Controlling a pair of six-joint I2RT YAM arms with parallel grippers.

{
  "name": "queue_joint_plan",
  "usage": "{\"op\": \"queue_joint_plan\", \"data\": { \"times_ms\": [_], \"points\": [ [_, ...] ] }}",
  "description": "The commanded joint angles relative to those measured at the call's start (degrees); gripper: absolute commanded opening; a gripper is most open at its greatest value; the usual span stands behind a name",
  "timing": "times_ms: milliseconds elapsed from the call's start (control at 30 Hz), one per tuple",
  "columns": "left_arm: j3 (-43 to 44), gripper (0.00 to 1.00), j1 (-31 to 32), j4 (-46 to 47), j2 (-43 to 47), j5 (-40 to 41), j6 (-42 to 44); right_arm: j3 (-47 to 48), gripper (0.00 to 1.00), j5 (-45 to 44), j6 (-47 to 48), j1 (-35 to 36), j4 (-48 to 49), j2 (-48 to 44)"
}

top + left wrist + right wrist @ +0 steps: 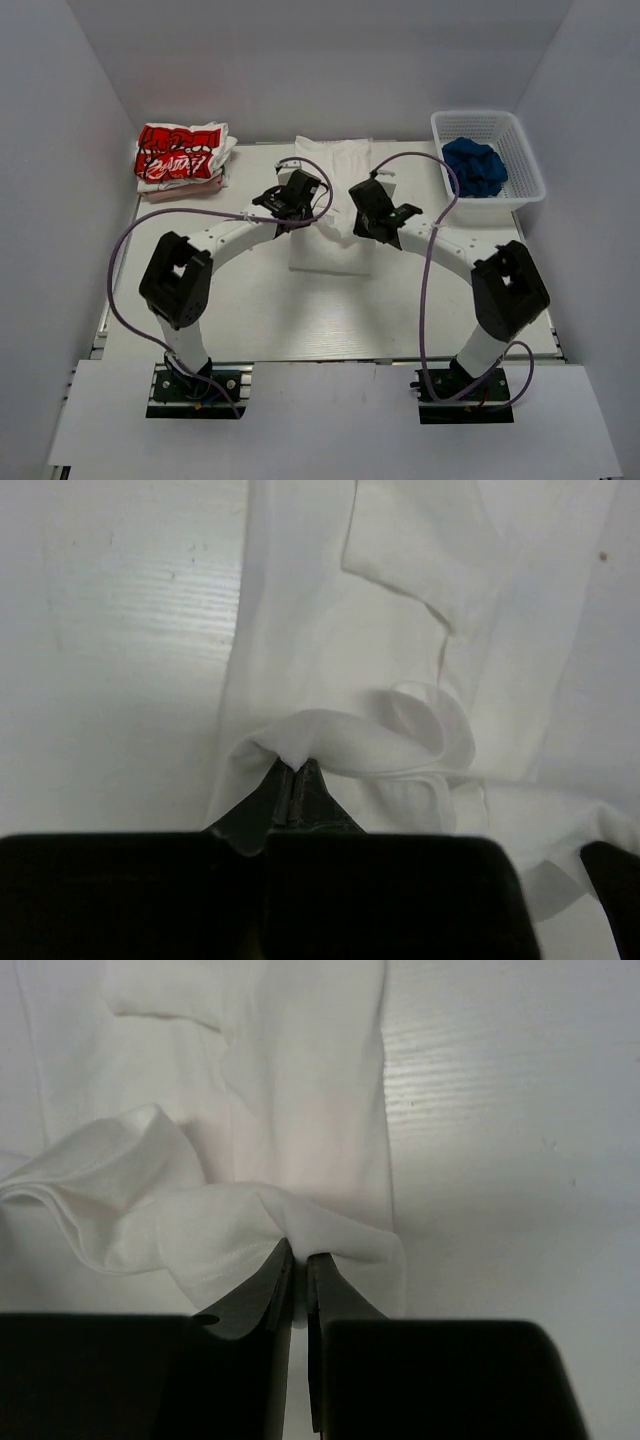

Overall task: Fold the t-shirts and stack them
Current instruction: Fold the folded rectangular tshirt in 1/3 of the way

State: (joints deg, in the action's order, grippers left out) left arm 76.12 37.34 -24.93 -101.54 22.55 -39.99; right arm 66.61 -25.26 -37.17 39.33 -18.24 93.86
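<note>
My left claw [293, 780] and right claw [298, 1263] are each nipped shut on a bunched edge of the plain white t-shirt [335, 160] at the middle of the table [250, 320]. The printed t-shirt [180, 158] lies folded at the far-left corner. I judge this mid-fold — next, both edges must travel across together.

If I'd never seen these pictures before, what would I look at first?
Probably the left gripper and the right gripper, each pinching a bunched edge of the white t-shirt in the middle of the table. Next come the bright colours: the folded red-and-black printed t-shirt at the far left corner, and the blue cloth in the white basket at the far right.
</note>
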Motion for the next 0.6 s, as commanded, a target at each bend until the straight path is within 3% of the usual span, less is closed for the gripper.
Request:
{"op": "queue_joint_plan", "data": {
  "times_ms": [0, 300, 333, 400, 433, 467, 500, 533, 567],
  "points": [
    [5.4, 0.0, -2.8, 3.4, -4.2, -2.1, 6.0, 6.2, 0.0, 2.0, 3.7, -3.0, 2.4, 4.6],
    [14.5, 0.0, -6.4, 9.4, -15.4, -6.5, 10.7, 15.2, 0.0, 8.6, 6.7, -9.4, 5.8, 17.6],
    [15.5, 0.03, -6.9, 9.4, -16.1, -5.7, 10.7, 16.9, 0.13, 9.5, 7.7, -9.7, 6.3, 18.2],
    [19.6, 0.26, -7.8, 5.6, -17.6, -6.5, 11.5, 18.8, 0.34, 14.3, 9.8, -10.6, 5.4, 20.8],
    [20.6, 0.61, -8.5, 4.6, -18.2, -7.2, 12.2, 21.8, 0.47, 15.5, 12.9, -11.2, 4.3, 21.3],
    [21.5, 0.76, -8.5, 4.1, -18.2, -8.2, 12.2, 22.6, 0.65, 17.6, 13.3, -11.5, 3.5, 21.6],
    [21.5, 0.89, -8.5, 5.0, -17.5, -8.7, 13.3, 23.1, 0.84, 18.0, 14.0, -11.3, 3.1, 21.6],
    [20.4, 1.0, -8.5, 6.0, -15.9, -8.7, 14.0, 23.2, 0.91, 18.4, 16.1, -11.2, 3.7, 20.8],
    [18.2, 1.0, -8.5, 6.6, -15.1, -9.4, 14.0, 22.3, 0.91, 18.1, 16.7, -11.0, 3.9, 20.0]
  ]
}}
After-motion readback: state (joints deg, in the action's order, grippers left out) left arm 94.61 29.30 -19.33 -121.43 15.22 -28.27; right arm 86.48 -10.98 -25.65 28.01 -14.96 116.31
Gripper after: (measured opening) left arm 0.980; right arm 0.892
